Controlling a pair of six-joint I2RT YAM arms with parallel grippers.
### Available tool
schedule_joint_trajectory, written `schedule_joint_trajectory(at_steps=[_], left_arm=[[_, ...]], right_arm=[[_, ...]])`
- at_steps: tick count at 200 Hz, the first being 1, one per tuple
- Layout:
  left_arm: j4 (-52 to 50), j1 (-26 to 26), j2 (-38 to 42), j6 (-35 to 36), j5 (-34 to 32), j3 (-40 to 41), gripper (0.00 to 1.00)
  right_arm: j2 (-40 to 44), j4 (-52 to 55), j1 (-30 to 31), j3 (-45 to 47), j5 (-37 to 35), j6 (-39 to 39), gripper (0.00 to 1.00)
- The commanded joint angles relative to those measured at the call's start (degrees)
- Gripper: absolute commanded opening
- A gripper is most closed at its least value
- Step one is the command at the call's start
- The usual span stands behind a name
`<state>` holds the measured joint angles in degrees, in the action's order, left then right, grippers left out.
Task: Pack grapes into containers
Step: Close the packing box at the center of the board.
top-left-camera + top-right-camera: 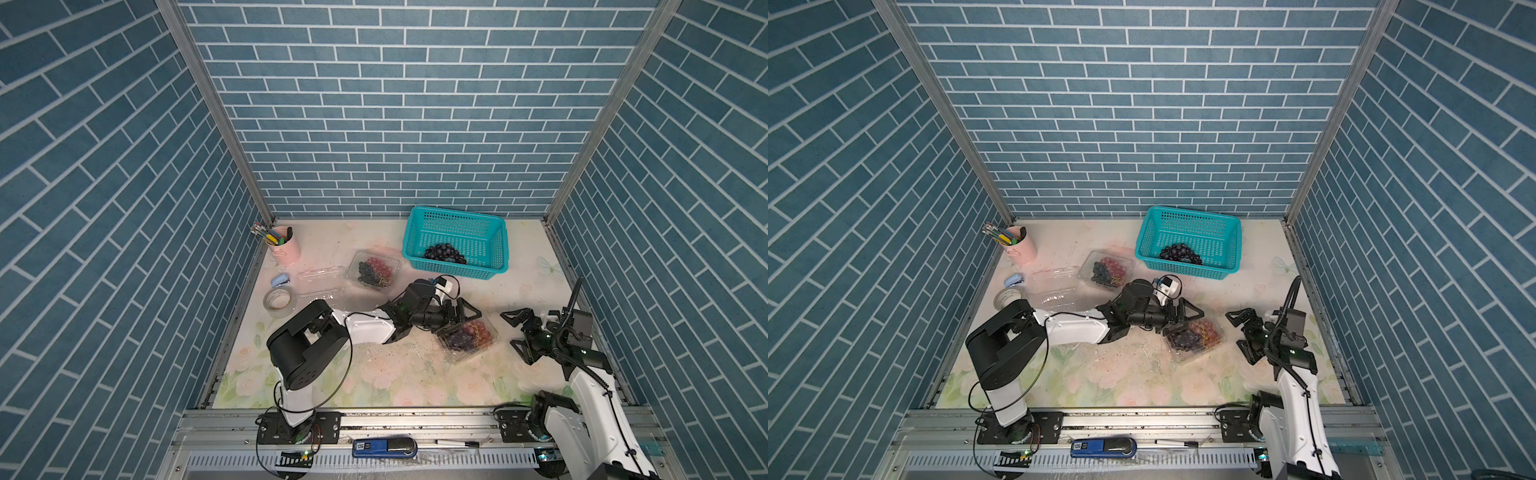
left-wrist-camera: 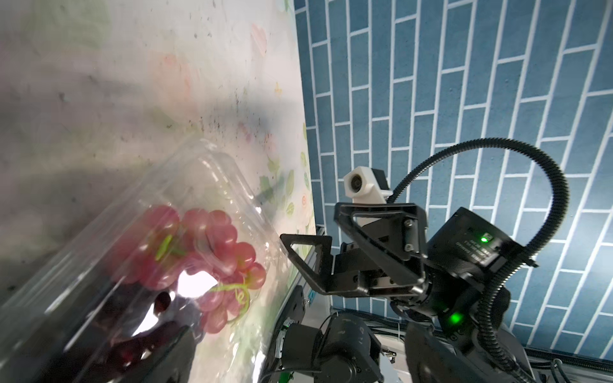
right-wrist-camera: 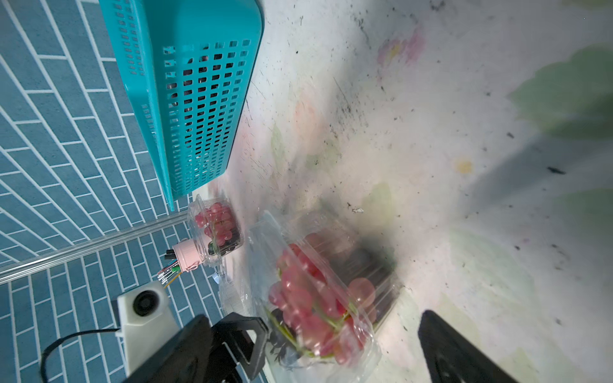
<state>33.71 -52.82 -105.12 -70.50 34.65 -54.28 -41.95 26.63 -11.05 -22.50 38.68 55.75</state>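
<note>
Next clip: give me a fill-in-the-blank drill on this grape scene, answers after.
1. The grapes in the teal basket are all ____, none pink.
2. The clear box beside the tape roll holds ____ grapes.
3. The left gripper and the right gripper both stand ____.
4. The pink cup holds ____.
Missing: dark; no; open; pens.

In both top views you look down from high over the front edge of the table (image 1: 519, 291) toward the back wall (image 1: 382, 124), and you see all of it. Your left wrist camera sits low, very near the front container (image 2: 199, 185), facing the right edge. Your right wrist camera sees that same container from the other side, facing the back left corner.
</note>
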Motion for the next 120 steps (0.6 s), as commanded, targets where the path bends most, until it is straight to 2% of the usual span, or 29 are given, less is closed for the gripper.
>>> schedule_joint_trajectory(at_steps=[1, 39, 87, 120], left_arm=[[5.0, -0.3, -0.9, -2.2, -1.2, 2.0, 1.00], [4.7, -0.1, -0.6, -2.0, -1.6, 3.1, 1.00], [3.7, 1.6, 0.5, -1.4, -1.1, 3.6, 0.99], [0.9, 4.9, 4.2, 0.5, -1.3, 5.7, 1.00]], right_arm=[[1.8, -1.1, -0.1, 2.4, 1.6, 3.0, 0.99], [2.8, -4.4, 1.8, 5.6, 4.0, 5.0, 0.99], [-3.8, -15.1, 15.2, 5.4, -0.6, 9.7, 0.98], [-8.1, -23.0, 19.3, 4.5, -4.3, 13.2, 0.98]])
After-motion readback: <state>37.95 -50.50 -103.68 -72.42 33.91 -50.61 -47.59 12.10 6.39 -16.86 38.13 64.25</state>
